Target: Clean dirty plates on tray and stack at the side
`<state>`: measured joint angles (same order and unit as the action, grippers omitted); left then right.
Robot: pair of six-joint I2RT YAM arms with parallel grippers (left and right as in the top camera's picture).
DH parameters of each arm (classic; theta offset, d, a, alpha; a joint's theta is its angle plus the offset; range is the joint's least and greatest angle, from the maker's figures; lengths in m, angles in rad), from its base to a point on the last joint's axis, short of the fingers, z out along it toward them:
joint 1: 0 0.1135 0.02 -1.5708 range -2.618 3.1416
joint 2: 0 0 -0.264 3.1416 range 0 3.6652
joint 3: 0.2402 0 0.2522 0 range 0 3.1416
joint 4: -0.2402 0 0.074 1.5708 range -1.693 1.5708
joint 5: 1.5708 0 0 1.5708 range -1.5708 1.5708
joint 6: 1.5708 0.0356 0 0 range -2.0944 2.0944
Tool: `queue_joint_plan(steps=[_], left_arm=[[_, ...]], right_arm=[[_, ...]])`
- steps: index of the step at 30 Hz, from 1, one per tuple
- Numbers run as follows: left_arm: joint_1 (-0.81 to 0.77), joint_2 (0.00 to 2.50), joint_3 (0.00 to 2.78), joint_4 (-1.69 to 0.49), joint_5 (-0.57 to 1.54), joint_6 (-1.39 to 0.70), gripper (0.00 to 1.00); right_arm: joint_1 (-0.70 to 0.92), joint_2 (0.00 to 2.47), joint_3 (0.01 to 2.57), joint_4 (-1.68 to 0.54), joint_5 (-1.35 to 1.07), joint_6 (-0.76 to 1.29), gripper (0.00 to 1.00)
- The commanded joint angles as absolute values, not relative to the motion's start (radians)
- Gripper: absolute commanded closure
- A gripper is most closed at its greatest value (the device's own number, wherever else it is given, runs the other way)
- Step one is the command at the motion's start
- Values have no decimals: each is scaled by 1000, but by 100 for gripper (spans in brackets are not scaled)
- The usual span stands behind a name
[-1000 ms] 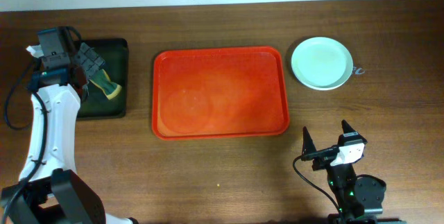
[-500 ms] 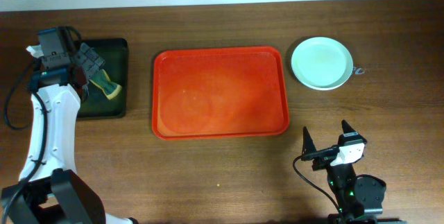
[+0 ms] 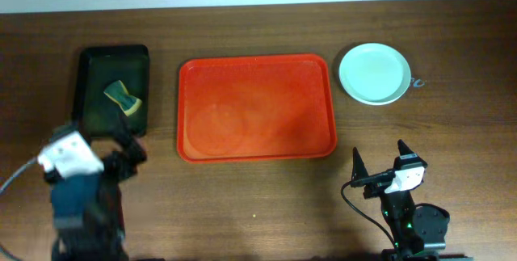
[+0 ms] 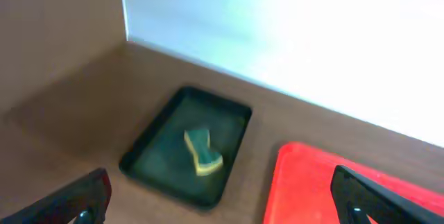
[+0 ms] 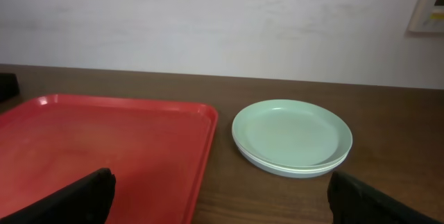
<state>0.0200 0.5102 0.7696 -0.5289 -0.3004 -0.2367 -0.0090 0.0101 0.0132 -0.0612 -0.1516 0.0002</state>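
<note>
overhead: fixed above, straight down, far; takes in the whole table (image 3: 258,204) | left wrist: raised, tilted down toward the back wall (image 4: 312,30); black tray (image 4: 163,156) at mid-distance | right wrist: low, nearly level, facing the wall; plates (image 5: 291,134) close | shared: red tray (image 3: 258,107) in all three

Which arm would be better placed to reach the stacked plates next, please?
Right: the stacked plates lie just ahead of the open right fingers; the left fingers sit across the tray.

A black tray (image 4: 161,163) lies near the worktop's far left corner, with a yellow-green sponge (image 4: 202,152) inside it. Beside it shows one corner of the red tray (image 4: 312,186). The left gripper (image 4: 220,182) holds its fingers wide apart.
</note>
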Motion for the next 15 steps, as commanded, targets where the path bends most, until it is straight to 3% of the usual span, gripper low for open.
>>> queue_joint_plan(steps=[1, 3, 15], left_arm=[[2, 351, 672, -531, -243, -85, 1], [0, 313, 630, -491, -151, -47, 1], [-2, 5, 113, -66, -93, -47, 1]], right_arm=[[-14, 4, 6, -65, -153, 5, 1], [-14, 4, 6, -65, -153, 5, 2], [-14, 4, 6, -65, -153, 5, 1]])
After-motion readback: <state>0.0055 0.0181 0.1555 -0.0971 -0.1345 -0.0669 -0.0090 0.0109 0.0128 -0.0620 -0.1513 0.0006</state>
